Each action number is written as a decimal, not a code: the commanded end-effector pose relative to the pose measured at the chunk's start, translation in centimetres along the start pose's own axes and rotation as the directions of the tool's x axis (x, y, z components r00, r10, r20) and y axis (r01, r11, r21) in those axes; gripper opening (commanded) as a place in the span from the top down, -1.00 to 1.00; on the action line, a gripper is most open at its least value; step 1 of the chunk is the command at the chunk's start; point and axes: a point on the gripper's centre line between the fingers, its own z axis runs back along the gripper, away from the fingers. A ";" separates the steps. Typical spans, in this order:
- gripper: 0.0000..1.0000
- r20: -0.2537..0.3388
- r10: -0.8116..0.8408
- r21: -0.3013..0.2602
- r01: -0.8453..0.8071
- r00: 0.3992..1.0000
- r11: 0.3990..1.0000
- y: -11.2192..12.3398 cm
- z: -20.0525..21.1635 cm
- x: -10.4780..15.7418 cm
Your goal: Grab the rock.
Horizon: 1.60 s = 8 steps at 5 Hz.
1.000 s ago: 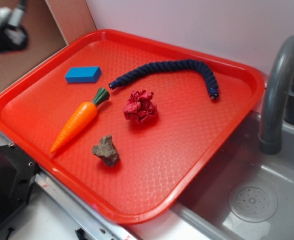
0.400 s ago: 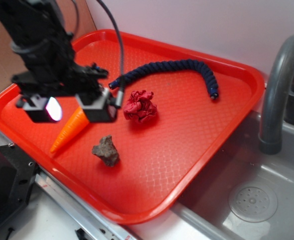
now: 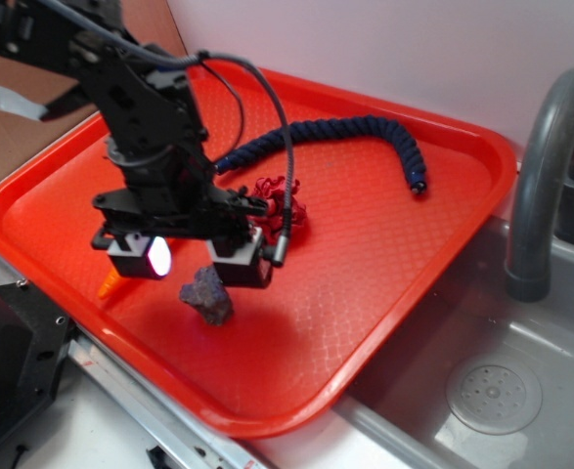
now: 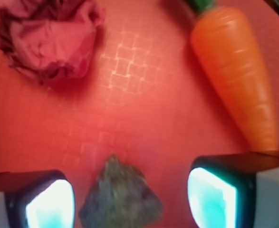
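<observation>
- The gripper [image 3: 191,262] hangs low over the near part of the tray, its two blocky fingers spread wide; the inner pads [image 4: 212,197] glow pale cyan-white in the wrist view.
- The rock [image 4: 120,197] lies on the tray floor in the gap between the spread fingers, closer to the left one in the wrist view, with neither pad touching it. It is lumpy and jagged, grey-brown, with a rough grainy face.
- In the exterior view the rock [image 3: 206,294] sits just below the fingertips, near the tray's front rim.
- The toy carrot [image 4: 236,71] is smooth, glossy orange plastic with faint ridges and a green stem end, tapering beside the right-hand finger.
- A wrinkly dark-red ball of cloth [image 4: 46,35] rests beyond the rock, well apart from it.
- The red tray [image 3: 384,293] has a fine waffle-grid texture.
- The black arm [image 3: 145,117] reaches in from the upper left, wrist pointing straight down, cable looping off it.
- A dark-blue braided rope [image 3: 365,132] curves across the far side.
</observation>
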 end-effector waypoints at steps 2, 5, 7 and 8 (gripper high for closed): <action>-0.64 -0.036 -0.082 -0.004 0.082 0.996 0.997 -0.6 -2.3 -0.5; 1.00 0.009 -0.021 -0.040 0.022 1.000 0.999 -0.2 1.2 0.7; 1.00 0.061 -0.283 -0.140 0.289 0.957 0.947 0.6 10.7 3.1; 1.00 0.063 -0.480 -0.139 0.484 0.875 0.864 1.6 15.7 2.3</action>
